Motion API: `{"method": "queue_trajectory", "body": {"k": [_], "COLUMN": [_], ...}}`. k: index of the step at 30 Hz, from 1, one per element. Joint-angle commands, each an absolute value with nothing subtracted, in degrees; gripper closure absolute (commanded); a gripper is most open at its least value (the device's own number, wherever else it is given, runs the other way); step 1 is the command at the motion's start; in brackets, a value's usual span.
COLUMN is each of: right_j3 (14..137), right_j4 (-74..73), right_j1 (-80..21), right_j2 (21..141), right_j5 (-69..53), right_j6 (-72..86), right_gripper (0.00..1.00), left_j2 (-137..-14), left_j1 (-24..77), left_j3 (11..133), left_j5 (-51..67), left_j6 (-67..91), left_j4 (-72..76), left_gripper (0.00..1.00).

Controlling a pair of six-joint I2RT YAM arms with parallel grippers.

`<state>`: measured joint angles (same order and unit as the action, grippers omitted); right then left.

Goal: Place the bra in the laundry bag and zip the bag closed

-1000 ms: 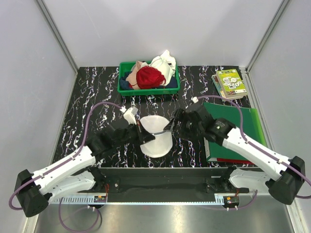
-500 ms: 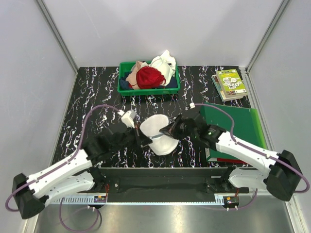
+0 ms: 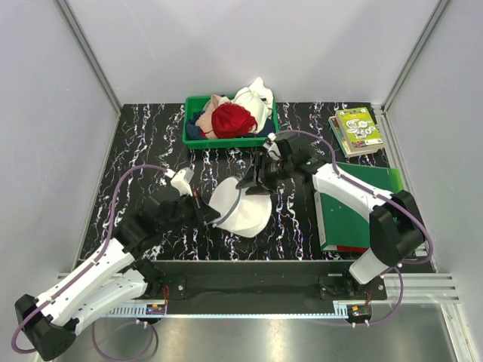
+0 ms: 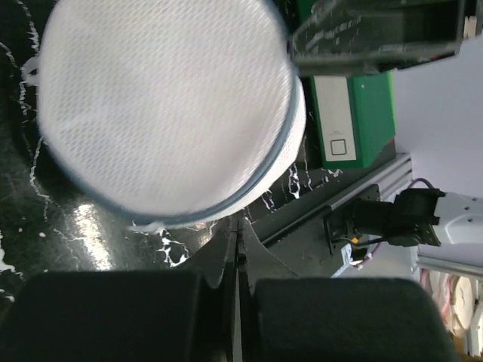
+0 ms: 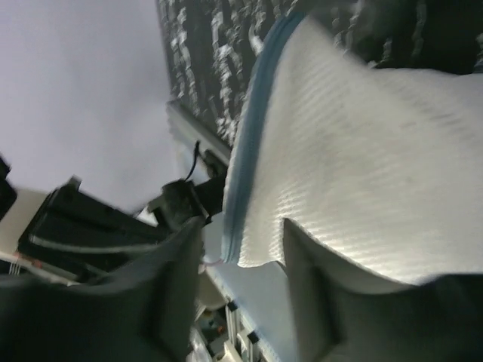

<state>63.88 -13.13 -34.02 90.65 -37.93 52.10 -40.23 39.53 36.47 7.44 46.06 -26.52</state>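
No writing can be read. The book (image 3: pixel 358 130), beyond and well right of the laundry bag (image 3: pixel 240 207), has a green cover with a pale picture, and its lettering is too small to make out. The green binder (image 3: pixel 366 204), right of the bag, has a white spine label (image 4: pixel 336 105) that bears only a small outlined square.

Half a second ago the right jaws were at the bag's right side. The right arm has since swung away from the near edge, so they now meet the bag's far rim. The bag itself has moved a little leftward.

The green bin (image 3: pixel 189 137) beyond the bag holds a red bunched garment (image 3: pixel 232 119), a white cloth (image 3: pixel 255 96) and a beige cloth (image 3: pixel 216 104). The bag is held up above the black marbled counter (image 3: pixel 151 151), its two round halves one upon the other along the grey zip (image 5: pixel 247 143). Whether the bra is inside cannot be told.

The left jaws are pressed together right at the bag's near-left rim, and it is unclear whether any mesh is caught between them. The right jaws are spread, with their fingers (image 5: pixel 177 294) on either side of a corner of white mesh.
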Motion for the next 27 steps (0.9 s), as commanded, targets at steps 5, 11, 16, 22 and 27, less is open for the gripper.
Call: {"method": "queue_trajectory", "body": {"k": [5,11,16,22,27], "right_j3": [69.0,63.0,61.0,58.0,57.0], "right_j4": [-36.9,-35.6,-28.2,-28.2,-35.0], "right_j1": [-35.9,-41.6,-55.6,-64.7,-66.9], "right_j2": [81.8,71.5,71.3,71.9,66.3], "right_j5": [-10.5,-10.5,-2.1,14.2,18.9], "right_j6": [42.9,47.5,60.0,73.0,74.8], "right_gripper": [0.16,0.18,0.28,0.33,0.29], "left_j2": [-45.1,-44.0,-33.5,-27.1,-30.3], "left_j1": [39.5,39.5,39.5,39.4,39.4], "left_j3": [37.4,37.9,36.3,40.3,38.9], "left_j5": [14.6,13.0,6.6,0.2,6.4], "left_j6": [48.3,46.1,49.0,47.1,46.2], "left_j4": [-15.8,-18.9,-21.8,-31.2,-30.2], "left_gripper": [1.00,0.97,0.99,0.97,0.93]}}
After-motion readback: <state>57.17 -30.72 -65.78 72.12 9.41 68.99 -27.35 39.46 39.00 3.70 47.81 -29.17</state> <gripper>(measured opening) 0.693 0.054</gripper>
